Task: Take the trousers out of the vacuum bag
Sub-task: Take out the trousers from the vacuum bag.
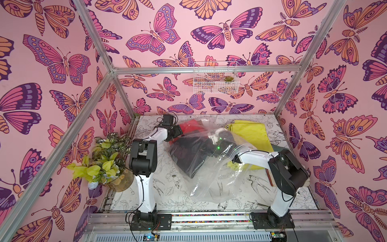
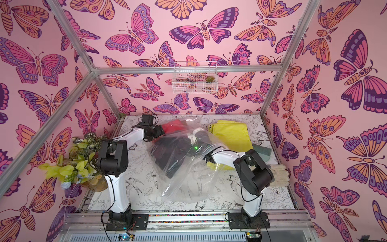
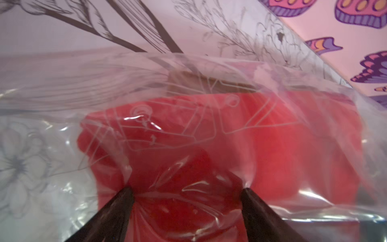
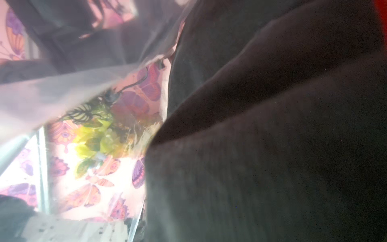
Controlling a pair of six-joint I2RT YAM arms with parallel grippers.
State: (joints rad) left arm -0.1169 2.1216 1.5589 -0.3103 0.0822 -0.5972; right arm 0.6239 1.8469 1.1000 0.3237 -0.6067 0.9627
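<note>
Here the left gripper (image 3: 186, 194) is part shut. Its two black fingers (image 3: 117, 209) are spread far apart, and both tips press from outside into the clear film of the vacuum bag (image 1: 209, 180). The red trousers (image 3: 282, 136) bulge behind the plastic between the tips. The film puckers at each tip, and the jaws have closed part way on the bag.

In both top views the bag lies crumpled across the middle of the table (image 1: 163, 184). The red trousers sit at its far end, just beside the left gripper, and the black trousers (image 1: 188, 155) fill its middle. The yellow trousers (image 1: 251, 134) lie outside the bag at the far right of the table, touching the bag's edge.

The right gripper (image 1: 212, 137) is deep inside the bag and seen only through the plastic. Its wrist view is filled with black cloth (image 4: 272, 146) and shows no fingers. The jaws are closed, but I cannot tell whether they pinch the cloth.
</note>
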